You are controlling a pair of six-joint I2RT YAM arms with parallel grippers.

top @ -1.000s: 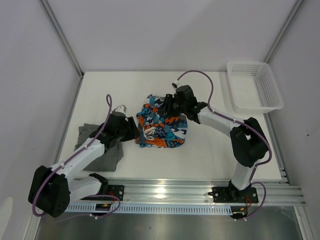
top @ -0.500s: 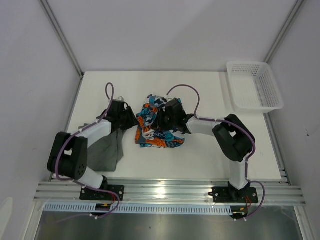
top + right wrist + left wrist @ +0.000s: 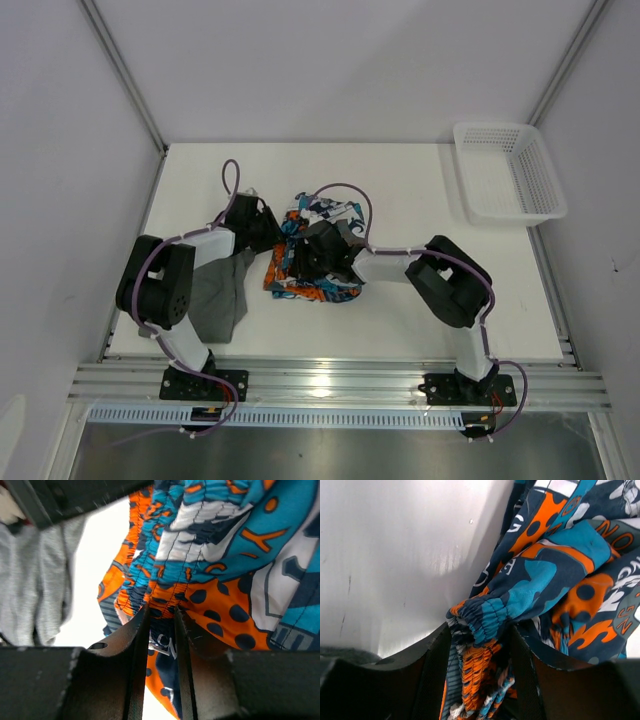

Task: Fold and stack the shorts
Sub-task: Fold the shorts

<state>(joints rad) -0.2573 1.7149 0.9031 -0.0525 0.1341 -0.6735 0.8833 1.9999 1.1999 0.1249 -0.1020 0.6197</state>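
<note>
From above, the patterned shorts (image 3: 318, 262) lie bunched mid-tabletop (image 3: 420, 190) with both arms reaching into them. The dark grey shorts (image 3: 222, 298) lie just beside them on the left, partly under the left arm.

Left wrist view: the left pincer (image 3: 480, 650) is closing on the gathered elastic waistband, its jaws half apart around the wad.

Right wrist view: the right pincer (image 3: 160, 625) stands narrow, pinching a mostly navy fold of the cloth.

The patterned pair seems mid-fold. Next, the right grip should let go while the left closes on the cloth.
</note>
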